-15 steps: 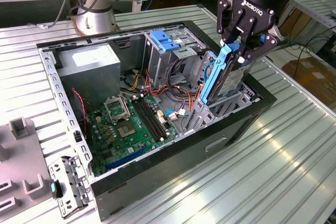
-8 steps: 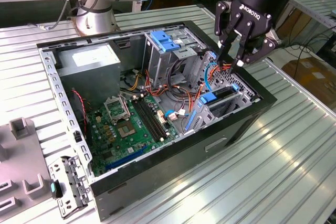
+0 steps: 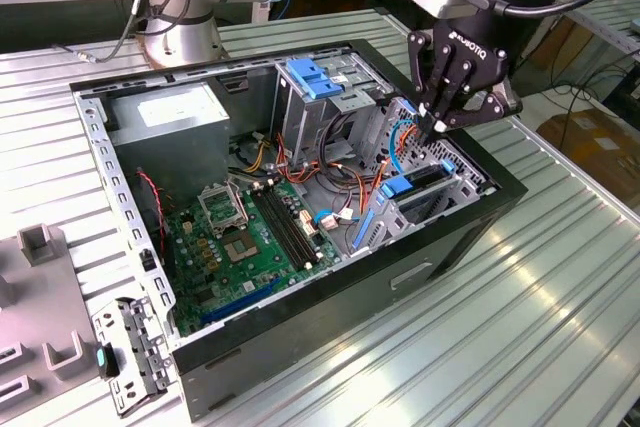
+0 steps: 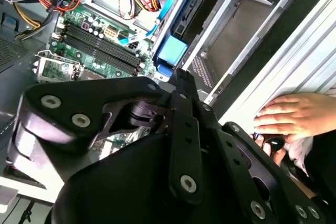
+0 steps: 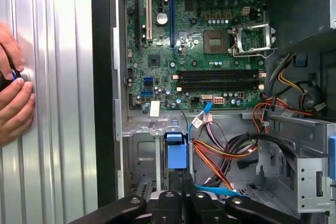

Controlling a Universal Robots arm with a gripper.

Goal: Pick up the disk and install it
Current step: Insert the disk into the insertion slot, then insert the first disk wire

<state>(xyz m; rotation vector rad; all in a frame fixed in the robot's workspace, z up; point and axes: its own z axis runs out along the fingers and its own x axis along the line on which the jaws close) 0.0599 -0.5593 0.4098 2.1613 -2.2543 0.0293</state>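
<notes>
Disk, one, blue-railed, in one drive bay; one pincer just above, tips together.

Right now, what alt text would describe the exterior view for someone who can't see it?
A black gripper, fingers shut, hangs over the blue-railed drive bay of an open computer case lying on a ribbed metal table, green motherboard showing.

Motherboard: showing green, with black memory slots.
Case: showing black outside, grey inside.
Table: showing silver ribbed stripes.
Gripper: showing black.
Disk: showing blue rails.
Cables: running orange, red, yellow, black.
</notes>
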